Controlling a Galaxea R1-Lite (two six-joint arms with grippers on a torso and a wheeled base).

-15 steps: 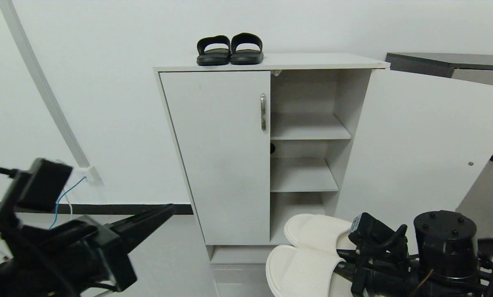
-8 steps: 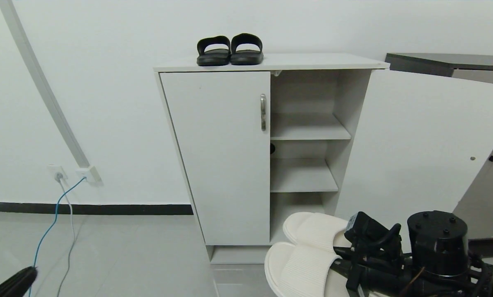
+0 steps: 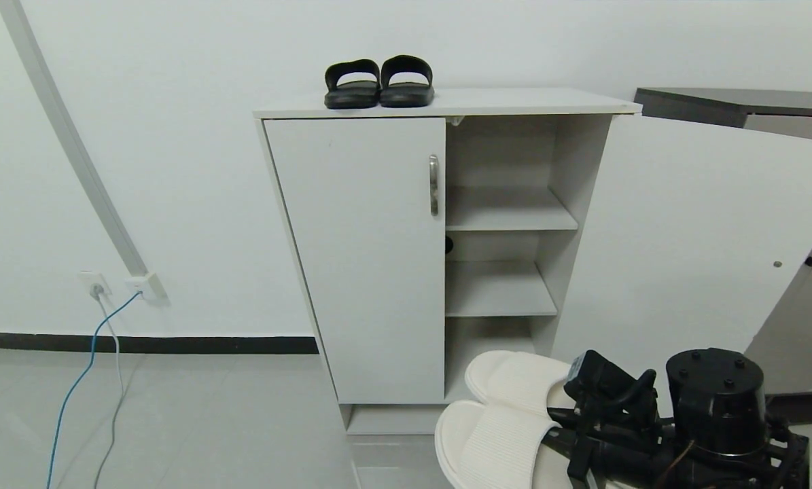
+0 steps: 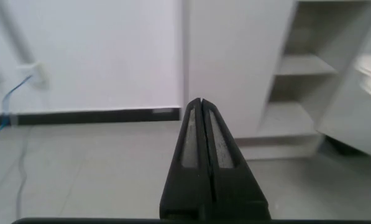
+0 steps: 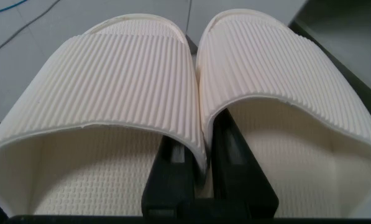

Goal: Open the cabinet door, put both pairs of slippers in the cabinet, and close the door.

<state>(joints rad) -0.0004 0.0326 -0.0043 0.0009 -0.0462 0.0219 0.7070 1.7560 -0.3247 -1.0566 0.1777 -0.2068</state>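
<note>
So your door (image 3: 684, 238) is open, right gripper (image 5: 201, 155) clenched on the white slippers (image 3: 507, 421) low before the cabinet (image 3: 514, 100), left gripper (image 4: 201, 124) pinched together empty; black slippers (image 3: 378, 85) on top and closing remain

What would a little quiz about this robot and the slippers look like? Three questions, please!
1. True or false: the black slippers sit on top of the cabinet.
2. The right gripper holds: A) the white slippers B) the black slippers C) nothing.
3. Fill in: the cabinet's right door is ____.
Key: 1 true; 2 A; 3 open.
</note>
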